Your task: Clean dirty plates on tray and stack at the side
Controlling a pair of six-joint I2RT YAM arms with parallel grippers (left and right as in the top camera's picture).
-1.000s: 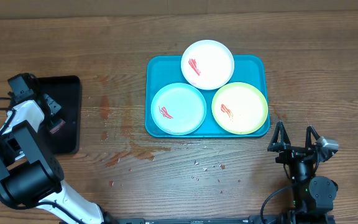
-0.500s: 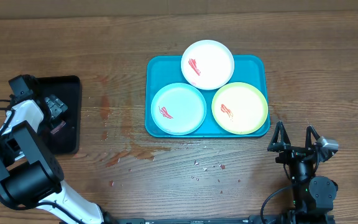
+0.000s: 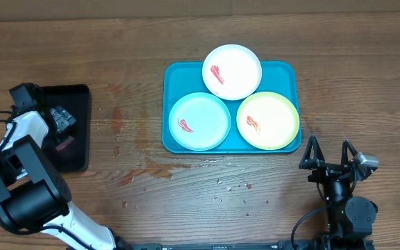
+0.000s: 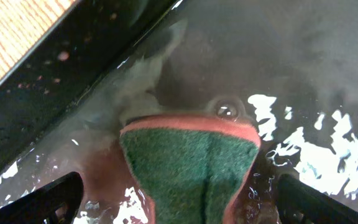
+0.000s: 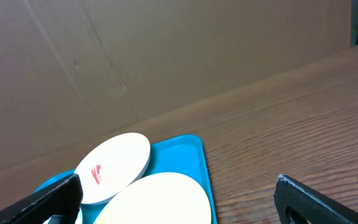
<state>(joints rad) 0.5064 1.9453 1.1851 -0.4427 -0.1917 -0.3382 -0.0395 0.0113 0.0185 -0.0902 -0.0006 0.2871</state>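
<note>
The three plates are found on the blue tray (image 3: 176, 73), in the middle of the table (image 3: 186, 201). The white plate (image 3: 232, 72) is placed at the back, partly over the rim. The pale blue plate (image 3: 199, 121) and the yellow-green plate (image 3: 268, 121) are set side by side in front of it. A red smear is seen on each one, so none has been cleaned, and no stack has been made at the side.

The left gripper (image 3: 60, 118) is held low over the small black tray (image 3: 78, 97), well apart from the plates. Its fingers are spread wide. A green and pink sponge (image 4: 188, 162) is seen between them, lying in what looks like water, and it is not being squeezed or held. The right gripper (image 3: 329, 142) is parked near the front right edge of the table, spread wide too, with nothing in it.

The step in hand is judged to be getting the wet sponge ready. Next, the fingers would need to be closed on both sides of the sponge. It would then need to be lifted up and carried over to a plate, so the red smear can be rubbed off. A plate may slide when rubbed, so it may need to be held by the other gripper.
</note>
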